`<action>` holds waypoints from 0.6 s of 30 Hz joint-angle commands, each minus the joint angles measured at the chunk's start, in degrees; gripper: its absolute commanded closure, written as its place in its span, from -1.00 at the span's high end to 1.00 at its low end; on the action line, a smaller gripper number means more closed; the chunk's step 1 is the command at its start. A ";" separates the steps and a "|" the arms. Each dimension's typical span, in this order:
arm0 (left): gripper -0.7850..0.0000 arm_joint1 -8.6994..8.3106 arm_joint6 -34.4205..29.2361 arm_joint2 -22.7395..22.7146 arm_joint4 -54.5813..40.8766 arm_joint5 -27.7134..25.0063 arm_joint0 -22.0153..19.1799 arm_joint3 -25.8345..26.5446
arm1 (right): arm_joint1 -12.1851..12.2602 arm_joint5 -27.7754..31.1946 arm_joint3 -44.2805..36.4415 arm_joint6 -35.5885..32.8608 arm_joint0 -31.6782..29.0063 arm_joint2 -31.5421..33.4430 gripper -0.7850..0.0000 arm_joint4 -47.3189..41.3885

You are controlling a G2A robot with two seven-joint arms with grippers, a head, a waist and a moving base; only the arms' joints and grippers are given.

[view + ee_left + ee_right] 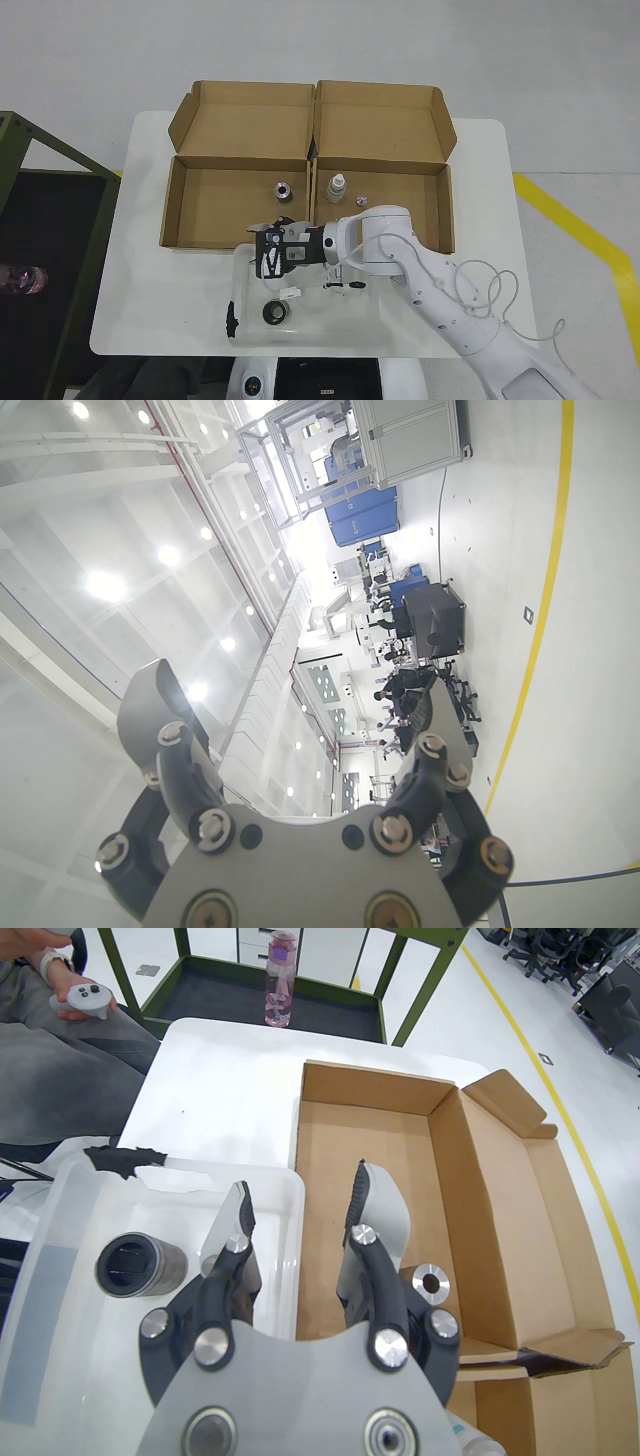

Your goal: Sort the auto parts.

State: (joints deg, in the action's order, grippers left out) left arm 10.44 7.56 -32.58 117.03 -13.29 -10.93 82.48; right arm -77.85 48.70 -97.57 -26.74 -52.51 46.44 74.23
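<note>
Here, partly open and empty: right gripper, one finger over clear plastic tray, the other over brown cardboard box. In the tray, black-bored steel cylindrical sleeve; in the box, silver ring-shaped metal part. Spread wide, holding nothing: left gripper.

Small piece in the right-hand box: too small to tell what it is.
Silver bushing: near side hidden behind a finger of the right gripper.
Clear bin: its right part is covered by the arm in the top view.
Small parts under the arm: partly covered, kind unclear.
Pale thing at the corner: cut off by the edge.
Pink bottle: cut off by the edge.
</note>
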 commanded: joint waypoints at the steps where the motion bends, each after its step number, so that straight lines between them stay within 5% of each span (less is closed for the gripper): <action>1: 1.00 0.00 0.00 0.00 0.00 0.00 0.00 0.00 | 0.59 0.67 -2.10 -0.41 -2.24 0.77 -0.09 0.54; 18: 1.00 0.00 0.00 0.00 0.00 0.00 0.00 0.00 | 3.69 4.62 -7.79 0.29 -13.29 2.08 -0.06 6.10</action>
State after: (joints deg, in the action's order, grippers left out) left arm 10.44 7.56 -32.58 117.03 -13.29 -10.93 82.48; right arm -74.25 53.30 -105.80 -26.61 -65.51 48.62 79.85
